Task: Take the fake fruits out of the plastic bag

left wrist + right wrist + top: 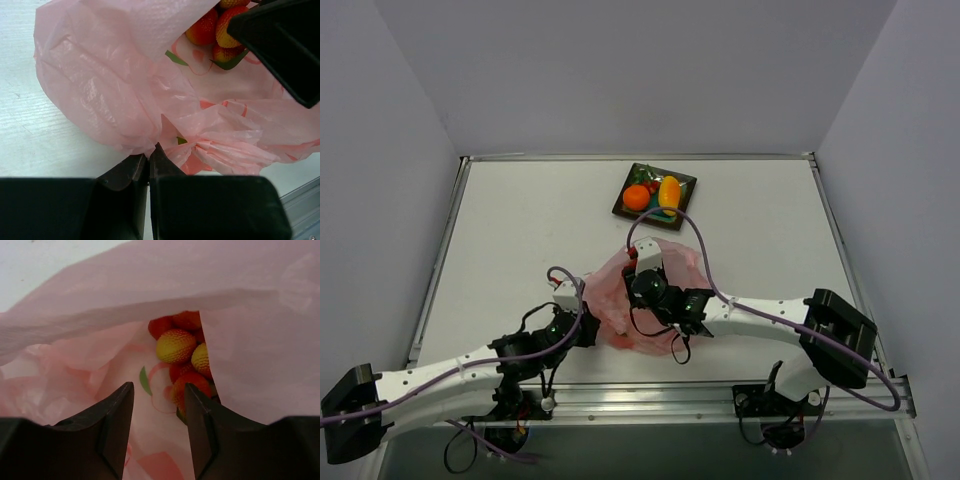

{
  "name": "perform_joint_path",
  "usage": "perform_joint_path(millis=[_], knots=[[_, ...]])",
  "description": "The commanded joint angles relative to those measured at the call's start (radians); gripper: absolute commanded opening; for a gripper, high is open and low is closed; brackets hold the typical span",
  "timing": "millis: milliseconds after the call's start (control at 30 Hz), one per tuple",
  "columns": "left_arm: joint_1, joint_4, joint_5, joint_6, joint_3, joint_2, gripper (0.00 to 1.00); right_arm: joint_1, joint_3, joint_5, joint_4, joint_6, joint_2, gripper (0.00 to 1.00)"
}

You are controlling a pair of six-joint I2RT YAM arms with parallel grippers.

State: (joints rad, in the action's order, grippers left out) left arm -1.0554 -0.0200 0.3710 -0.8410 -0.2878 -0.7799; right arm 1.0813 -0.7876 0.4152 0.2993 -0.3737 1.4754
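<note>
The pink plastic bag [620, 290] lies crumpled at the table's near middle. My left gripper [606, 323] is shut, pinching the bag's bunched near edge [150, 149]. My right gripper [639, 281] is open inside the bag's mouth [159, 390], its fingers just short of a cluster of small red and yellow strawberry-like fruits [177, 347] with green leaves. That cluster also shows in the left wrist view [210, 27]. A round orange [636, 197], a yellow-orange mango [669, 190] and a small red piece [651, 186] lie on the teal plate [688, 183].
The dark-rimmed plate stands behind the bag at the table's middle back. White walls close in the table on three sides. A metal rail [650, 395] runs along the near edge. My right gripper's dark finger [285, 40] fills the upper right of the left wrist view.
</note>
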Motion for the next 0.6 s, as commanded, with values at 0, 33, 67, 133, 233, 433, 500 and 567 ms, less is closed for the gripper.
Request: perform_joint_path(millis=[0,33,67,133,233,433,500,567], knots=[[-0.005,-0.041,0.026,-0.003,-0.068,0.011,0.02,0.000,0.007,0.137,0.041,-0.041,0.025,0.41],[-0.005,-0.050,0.025,-0.001,-0.071,0.010,0.02,0.002,0.001,0.149,0.037,-0.042,0.042,0.44],[-0.005,-0.052,0.025,0.000,-0.074,0.010,0.02,0.000,-0.002,0.164,0.021,-0.054,0.049,0.49],[-0.005,-0.054,0.025,0.003,-0.077,0.011,0.02,0.002,-0.005,0.203,0.009,-0.067,0.060,0.51],[-0.005,-0.058,0.025,0.005,-0.083,0.011,0.02,0.000,-0.001,0.221,-0.003,-0.091,0.068,0.62],[-0.005,-0.060,0.025,0.016,-0.103,-0.004,0.02,-0.001,0.010,0.208,-0.003,-0.100,0.108,0.62],[-0.005,-0.055,0.025,0.016,-0.103,-0.007,0.02,-0.003,0.010,0.205,-0.003,-0.102,0.125,0.59],[-0.005,-0.047,0.023,0.016,-0.105,-0.012,0.02,-0.006,0.002,0.195,-0.003,-0.097,0.148,0.57]])
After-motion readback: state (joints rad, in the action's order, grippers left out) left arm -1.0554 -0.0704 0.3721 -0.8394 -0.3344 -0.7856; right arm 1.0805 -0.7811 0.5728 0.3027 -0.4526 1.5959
